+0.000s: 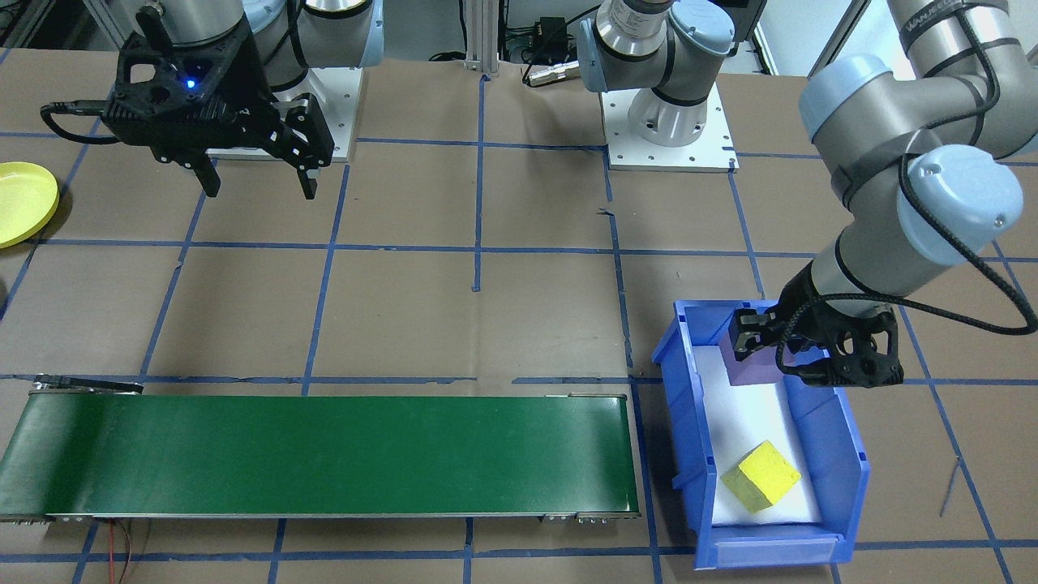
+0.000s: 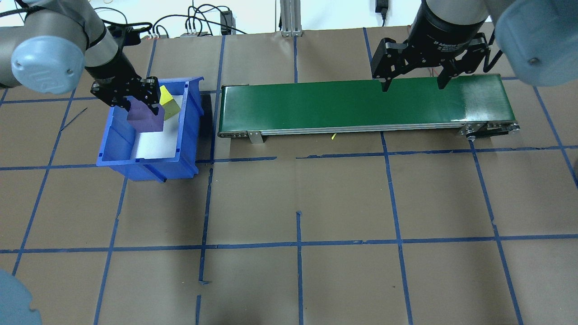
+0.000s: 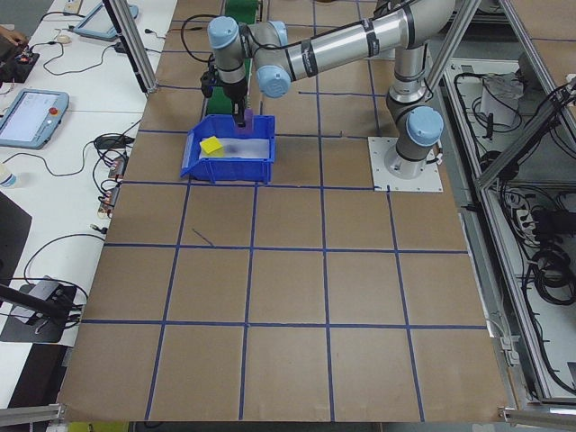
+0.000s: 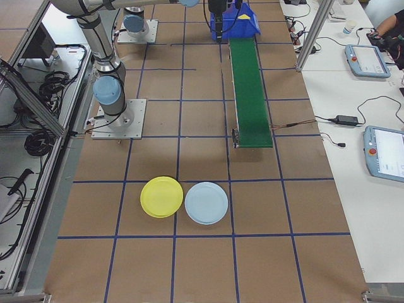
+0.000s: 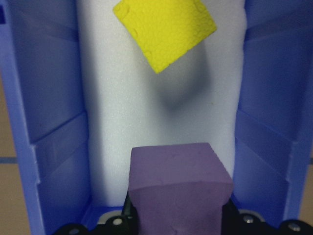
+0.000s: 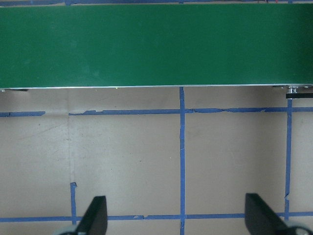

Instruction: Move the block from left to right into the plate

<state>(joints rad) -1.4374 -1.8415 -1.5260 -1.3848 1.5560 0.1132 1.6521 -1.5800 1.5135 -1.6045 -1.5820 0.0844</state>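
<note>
From across the table, the left gripper (image 1: 742,345) is clamping a purple foam cube (image 1: 750,369) inside the blue rectangular plastic bin (image 1: 843,454), a yellow foam cube (image 1: 761,476) lying apart on its white liner. From overhead, the right gripper (image 2: 412,85) is hanging spread wide and empty over the table beside the long green conveyor belt (image 2: 316,106). At the right end, the small round bright-yellow plastic plate (image 4: 161,196) is sitting just beside a pale-blue round plate (image 4: 206,202).

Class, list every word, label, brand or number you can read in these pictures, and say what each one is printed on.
"2F Adaptive": black collar just above the right claw, overhead view; the rest of the line is cut off.
"WANS...": grey cable sleeve on the left arm, front-facing view; only partly legible.
White label on the left arm's shoulder link: too small to read.
Pendant screens on the side desks: too small to read.
</note>
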